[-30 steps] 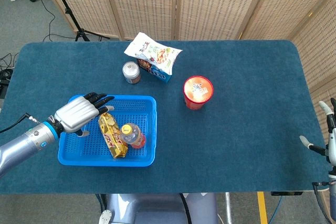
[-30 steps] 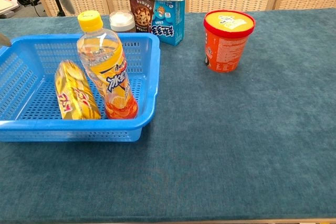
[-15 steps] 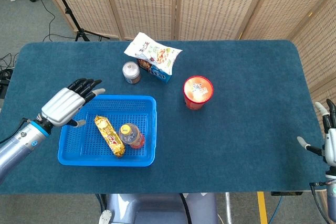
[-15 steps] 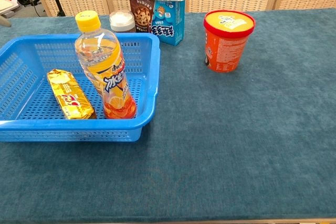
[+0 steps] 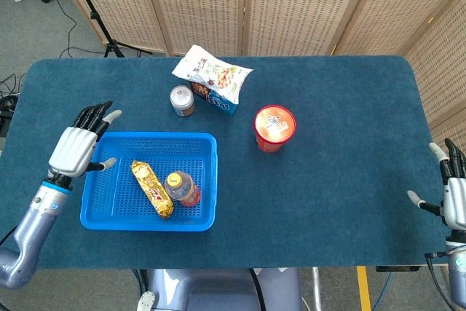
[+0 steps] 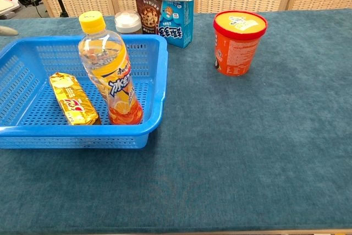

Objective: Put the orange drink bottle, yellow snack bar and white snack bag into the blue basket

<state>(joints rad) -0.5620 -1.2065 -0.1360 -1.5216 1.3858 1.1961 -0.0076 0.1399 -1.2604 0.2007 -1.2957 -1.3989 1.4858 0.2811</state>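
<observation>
The orange drink bottle (image 6: pixel 111 70), standing in the blue basket (image 6: pixel 82 136), carries white Chinese characters on its label that look like 冰红茶. The blue box (image 6: pixel 168 19) at the far side shows large white Chinese characters, too unclear to read. Print on the yellow snack bar (image 6: pixel 73 99) is illegible.

An orange tub with a red rim (image 5: pixel 274 127) stood upright on the blue-covered table (image 5: pixel 342 143). A small silver-lidded can (image 5: pixel 182 100) stood just beside a blue and brown carton (image 6: pixel 166 21). Wicker screens (image 5: pixel 291 5) and a black stand (image 5: pixel 95 12) stood behind the table
</observation>
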